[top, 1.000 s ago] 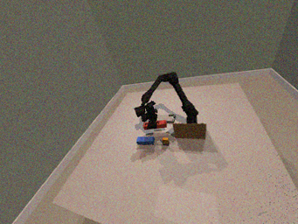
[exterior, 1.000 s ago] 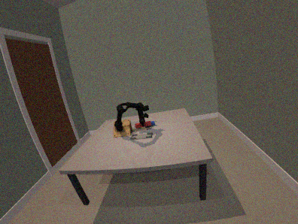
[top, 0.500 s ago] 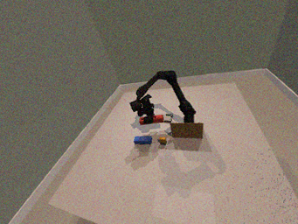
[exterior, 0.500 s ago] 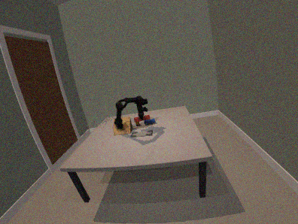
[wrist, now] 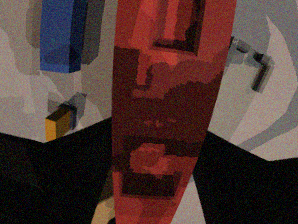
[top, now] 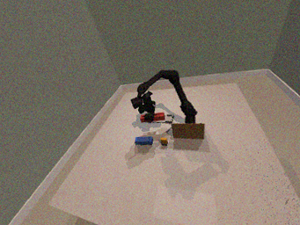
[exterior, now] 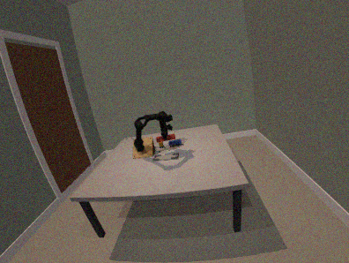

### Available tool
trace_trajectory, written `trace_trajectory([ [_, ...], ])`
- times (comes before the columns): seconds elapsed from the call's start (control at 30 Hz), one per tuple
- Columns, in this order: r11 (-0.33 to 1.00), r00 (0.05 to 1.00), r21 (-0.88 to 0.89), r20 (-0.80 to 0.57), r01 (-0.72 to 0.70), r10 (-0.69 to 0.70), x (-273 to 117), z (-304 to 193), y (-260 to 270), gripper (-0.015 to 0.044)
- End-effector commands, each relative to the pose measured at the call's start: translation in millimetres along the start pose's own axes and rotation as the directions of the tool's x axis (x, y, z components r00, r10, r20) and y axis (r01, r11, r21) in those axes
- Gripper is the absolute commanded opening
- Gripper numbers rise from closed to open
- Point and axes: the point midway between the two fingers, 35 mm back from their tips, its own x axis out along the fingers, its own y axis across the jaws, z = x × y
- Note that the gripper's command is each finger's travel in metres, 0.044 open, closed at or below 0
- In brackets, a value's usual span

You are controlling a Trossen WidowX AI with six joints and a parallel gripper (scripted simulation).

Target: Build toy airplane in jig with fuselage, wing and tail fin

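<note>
My gripper (top: 150, 116) (exterior: 165, 136) (wrist: 153, 124) is shut on the red fuselage (top: 159, 117) (exterior: 171, 138) (wrist: 165, 107), which appears raised above the table. Two rectangular sockets show on its top in the wrist view. The blue wing (top: 144, 141) (exterior: 175, 143) (wrist: 56, 35) lies apart from it, left of it in the wrist view. The small orange tail fin (top: 163, 142) (exterior: 160, 144) (wrist: 57, 124) lies near the wing. Thin dark parts of the jig (top: 173, 118) (exterior: 175, 156) (wrist: 261, 75) show right of the fuselage in the wrist view; the fuselage and fingers may hide other parts.
A tan-brown panel (top: 189, 131) (exterior: 144, 150) stands beside the arm's base, close to the tail fin. The pale table (top: 241, 191) (exterior: 176, 183) carries everything, and the arm's shadows fall across it.
</note>
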Motion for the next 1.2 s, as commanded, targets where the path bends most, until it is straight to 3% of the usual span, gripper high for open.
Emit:
trace_trajectory([
  [0.0, 1.000, 1.000, 0.012, 0.008, -0.005, 0.005, 3, 1, -12, 0.0000],
  [1.17, 0.987, 1.000, 0.160, 0.010, 0.001, -0.003, 48, -23, -115, 0.0000],
])
